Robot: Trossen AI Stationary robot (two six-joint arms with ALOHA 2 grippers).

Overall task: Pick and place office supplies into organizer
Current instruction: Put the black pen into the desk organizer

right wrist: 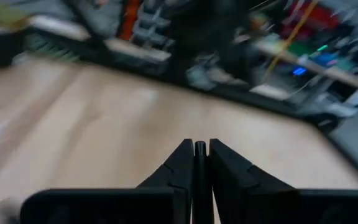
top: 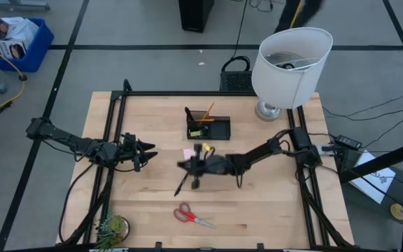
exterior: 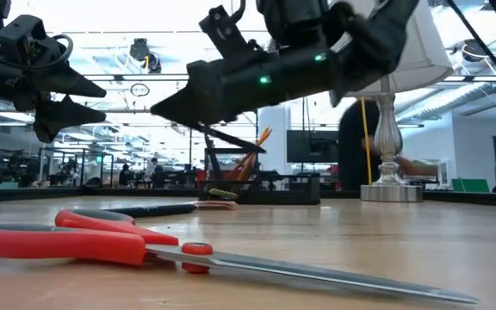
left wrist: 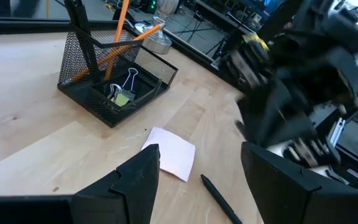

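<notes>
Right gripper holds a pen above the table middle; left gripper waits with fingers apart.

The right gripper (right wrist: 199,155) hangs over the table (top: 271,196) centre with its fingers pressed together on a thin black pen (right wrist: 199,186). The organizer (top: 208,125) stands at twelve o'clock from it, pencils (left wrist: 122,25) upright in the mesh cup, a binder clip (left wrist: 124,81) in the low tray. The pink sticky-note pad (left wrist: 169,152) lies between organizer and grippers, another pen (left wrist: 219,196) just beside it. The scissors (top: 192,216) lie at six o'clock, near the table's front edge. The left gripper (top: 147,150) hovers at nine o'clock, fingers spread, holding nothing.
</notes>
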